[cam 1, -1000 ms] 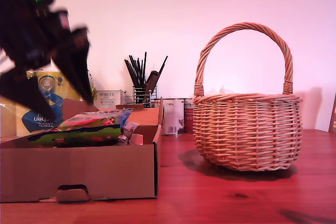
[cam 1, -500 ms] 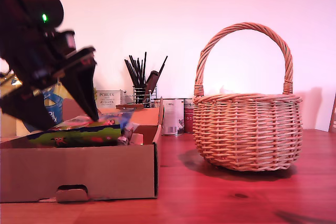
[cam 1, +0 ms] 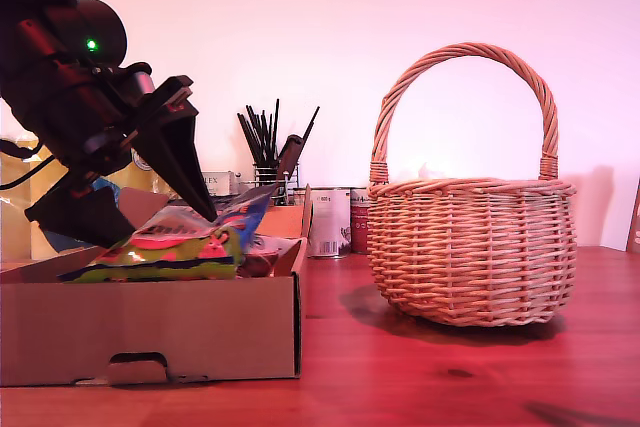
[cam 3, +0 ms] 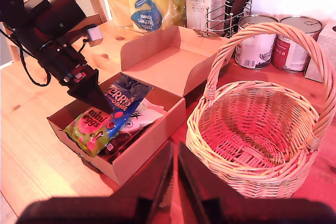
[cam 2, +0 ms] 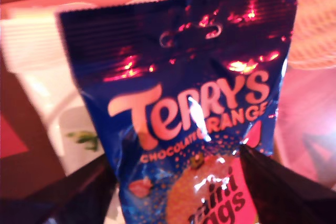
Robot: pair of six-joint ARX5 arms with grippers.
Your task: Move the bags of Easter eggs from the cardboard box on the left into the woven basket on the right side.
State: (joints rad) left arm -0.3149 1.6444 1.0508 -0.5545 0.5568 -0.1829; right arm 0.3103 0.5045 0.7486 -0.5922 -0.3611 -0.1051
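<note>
The cardboard box (cam 1: 150, 327) (cam 3: 152, 135) stands at the exterior view's left and holds several bags of Easter eggs. A dark blue and green-pink "Terry's" bag (cam 2: 184, 103) (cam 3: 123, 98) (cam 1: 245, 215) lies tilted, with a white bag (cam 3: 144, 114) beside it. My first gripper (cam 1: 165, 227) (cam 2: 176, 161) (cam 3: 97, 95) reaches down into the box, open, its fingers spread either side of the blue bag. The woven basket (cam 1: 470, 247) (cam 3: 236, 171) stands at the exterior view's right, with nothing in it. My second gripper (cam 3: 174, 156) hovers nearly shut above the table between box and basket.
Behind the box are a yellow kitchen-towel pack (cam 3: 142, 3), a white Porlex carton (cam 3: 202, 6), a wire utensil holder (cam 3: 226, 11) (cam 1: 268, 182) and two tins (cam 3: 257, 40) (cam 1: 330, 222). The basket's tall handle (cam 1: 465, 52) arches over its opening.
My first gripper has come down and towards the exterior view's right onto the bags. The bags have shifted, and the blue bag's end now tips up.
</note>
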